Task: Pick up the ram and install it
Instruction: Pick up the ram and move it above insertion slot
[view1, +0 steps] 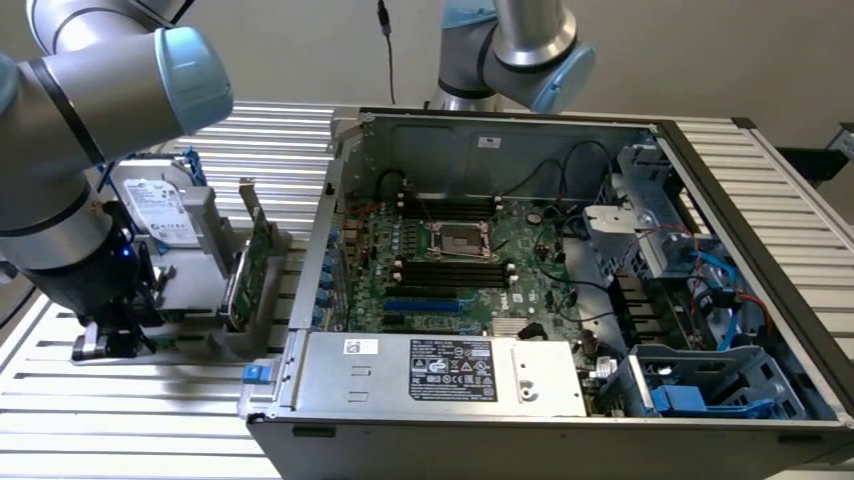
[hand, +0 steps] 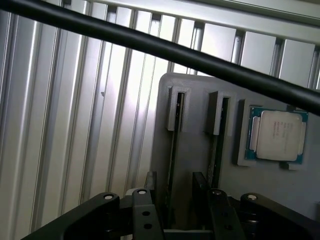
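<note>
The claw (hand: 176, 200) stands wide and empty above a gray holder (hand: 195, 100). Between its fingers (hand: 142, 215) a thin dark strip stands in a slot, probably the ram (hand: 174, 145) seen edge-on. A black cable (hand: 150, 42) crosses the wrist view. In the exterior view, the arm (view1: 67, 120) blocks the left part of the holder.

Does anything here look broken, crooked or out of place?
Nothing stands out. The case lies open on the table, with nothing spilled or visibly damaged. The ram stands straight in a slot of the grey holder, the processor sits flat in its recess, and the open gripper hangs over the ram.
</note>
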